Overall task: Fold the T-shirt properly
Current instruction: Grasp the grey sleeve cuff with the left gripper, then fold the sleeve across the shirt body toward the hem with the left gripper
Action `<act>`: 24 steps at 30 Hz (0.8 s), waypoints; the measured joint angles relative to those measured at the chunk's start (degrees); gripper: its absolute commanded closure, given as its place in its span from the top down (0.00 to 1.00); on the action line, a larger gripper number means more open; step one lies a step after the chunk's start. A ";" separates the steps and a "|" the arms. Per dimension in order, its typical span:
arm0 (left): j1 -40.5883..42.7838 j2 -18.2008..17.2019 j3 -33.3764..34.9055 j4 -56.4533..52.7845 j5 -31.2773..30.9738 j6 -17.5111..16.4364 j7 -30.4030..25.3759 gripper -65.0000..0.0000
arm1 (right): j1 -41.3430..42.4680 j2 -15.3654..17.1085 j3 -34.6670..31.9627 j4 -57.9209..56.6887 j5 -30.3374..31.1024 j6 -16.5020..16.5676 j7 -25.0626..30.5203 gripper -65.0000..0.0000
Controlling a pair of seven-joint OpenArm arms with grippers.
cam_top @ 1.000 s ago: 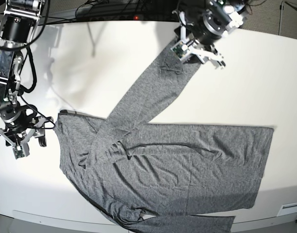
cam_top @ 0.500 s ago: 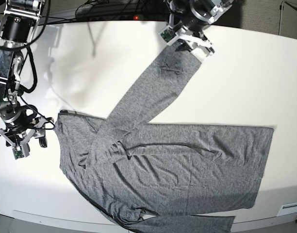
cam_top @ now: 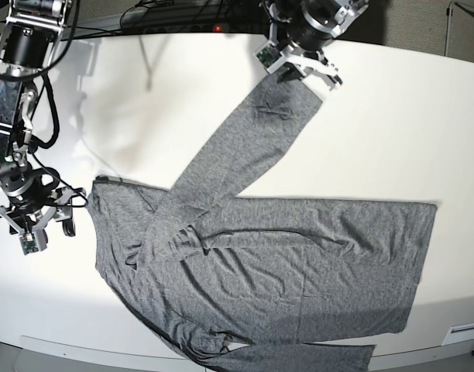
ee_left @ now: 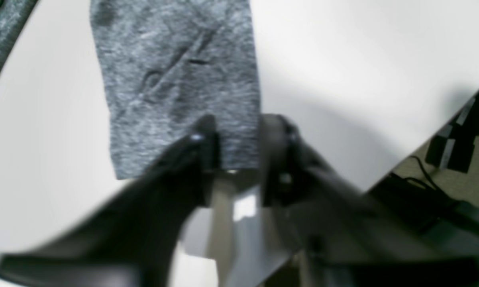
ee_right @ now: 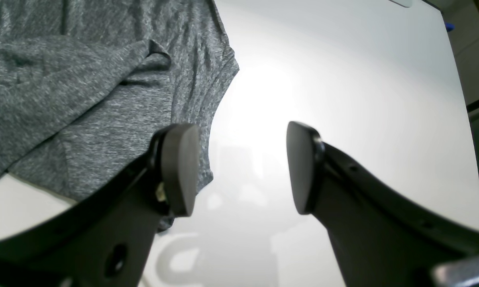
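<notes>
The broad white surface carries everything, its far edge backed by dark cables and equipment. Spread flat across it lies the large heathered charcoal-grey knit T-shirt, long-sleeved, plain and softly wrinkled. Its body runs across the near half of the surface, with the straight hem toward the base view's right and the shoulder end toward that view's left. One long sleeve stretches diagonally away from the body toward the far edge, and a second sleeve trails off at the near edge.

The black left arm reaches in from the far side, and its left pincer sits at the cuff of the outstretched sleeve. In the left wrist view the two dark fingers stand close together over one corner of the cuff, with a strip of grey fabric showing in the narrow gap between them; the picture is blurred, so I cannot tell whether they are clenched on the cloth.

The right pincer hangs near the shirt's shoulder end, its jaws released and wide apart, nothing between them. One rounded black pad overlaps the fabric's edge in the right wrist view; the other is over bare surface.
</notes>
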 measured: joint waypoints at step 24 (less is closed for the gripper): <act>-0.13 -0.20 -0.02 15.67 8.44 2.34 6.75 0.00 | 0.00 0.00 0.00 0.00 0.15 -0.02 0.61 0.53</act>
